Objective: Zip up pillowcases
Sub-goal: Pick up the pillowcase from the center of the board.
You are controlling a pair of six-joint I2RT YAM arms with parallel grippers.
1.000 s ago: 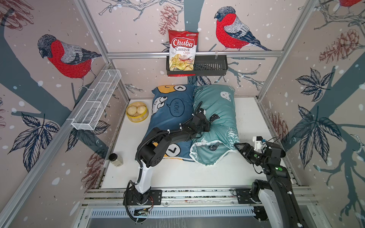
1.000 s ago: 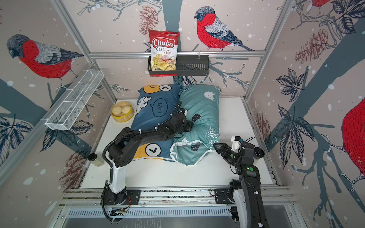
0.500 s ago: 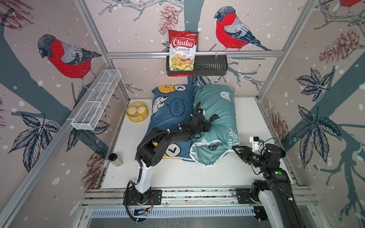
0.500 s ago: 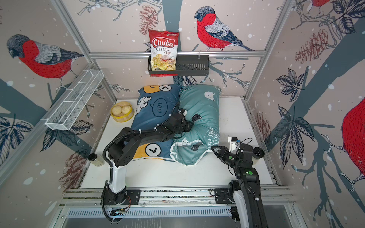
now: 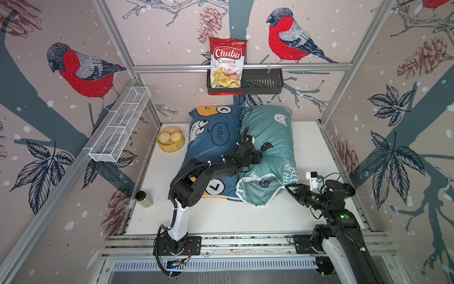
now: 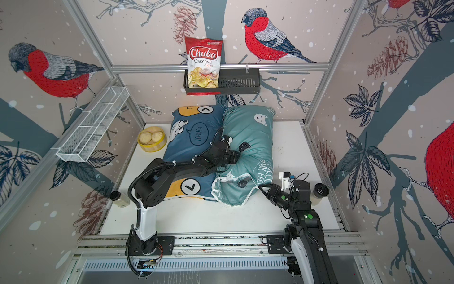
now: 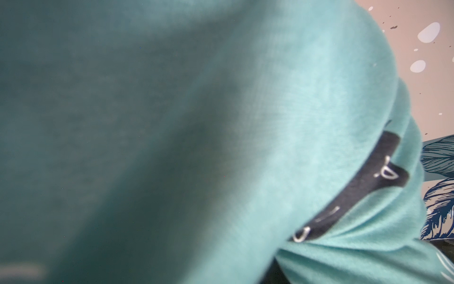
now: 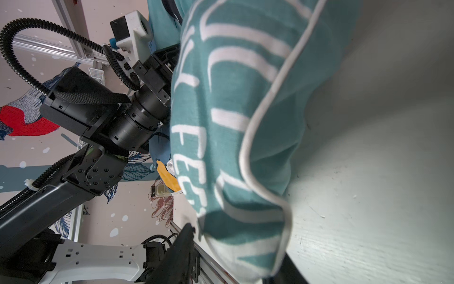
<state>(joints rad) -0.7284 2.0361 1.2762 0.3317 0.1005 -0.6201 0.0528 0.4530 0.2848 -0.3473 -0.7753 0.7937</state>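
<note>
Pillowcases lie side by side on the white bench (image 5: 245,218), touching along their long edges. The dark blue pillowcase (image 5: 211,147), with cartoon faces and a "WOW!" bubble, lies under the left arm. The teal pillowcase (image 5: 272,137), with cat heads and white piping (image 8: 265,118), lies between the two grippers. The left gripper (image 5: 255,157) presses into the middle of the teal pillowcase, just beside the line where the two meet, and a deep dent surrounds its tip. Cloth folds around it in both top views, and the left wrist view shows mostly blurred teal fabric and one black cat head (image 7: 356,191). Its jaws stand slightly apart; whether they have cloth cannot be told. The right gripper (image 5: 289,188) sits at the near corner of the teal pillowcase, on the side away from the left gripper, with its tip touching the piped edge. In the right wrist view that lettered corner bulges just beside a black finger (image 8: 183,242). Whether the jaws pinch it cannot be told. Well beyond the left gripper, a chips bag (image 5: 227,64) stands in a black basket (image 5: 262,81).
</note>
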